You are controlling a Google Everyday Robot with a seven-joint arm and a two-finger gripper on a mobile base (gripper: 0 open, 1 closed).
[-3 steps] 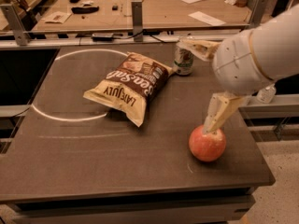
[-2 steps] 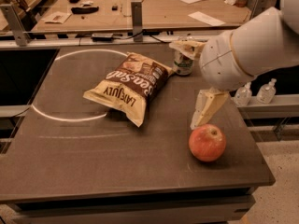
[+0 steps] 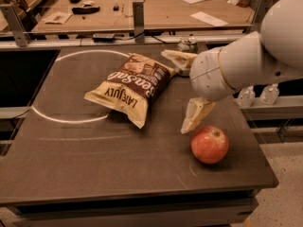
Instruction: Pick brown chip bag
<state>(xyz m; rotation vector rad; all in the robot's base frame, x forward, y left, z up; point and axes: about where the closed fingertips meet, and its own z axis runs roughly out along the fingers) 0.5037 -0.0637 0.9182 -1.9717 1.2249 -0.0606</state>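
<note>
The dark worktop point(image 3: 94, 169) fills most of the view, with a thin white ring point(image 3: 66, 120) marked on its left half. Behind it stands a wooden bench point(image 3: 156, 8) strewn with papers and small tools. A bulky white robot arm point(image 3: 246, 65) reaches in from the right, over the worktop's right side.

The brown chip bag point(image 3: 130, 86) lies flat near the middle of the worktop, its top end pointing back and right, its lower corner crossing the ring. Nothing rests on it.

The end effector point(image 3: 173, 92) hangs just to the right of the bag, its two tan fingers spread wide apart and holding nothing. One finger point(image 3: 177, 58) sits by the bag's back right corner; the other point(image 3: 196, 115) points down toward the worktop.

A red apple point(image 3: 209, 144) sits just beside that lower finger, near the front right. A soda can point(image 3: 188, 44) stands at the back edge, partly hidden behind the upper finger. Two small clear bottles point(image 3: 246, 97) stand off the worktop's right side.
</note>
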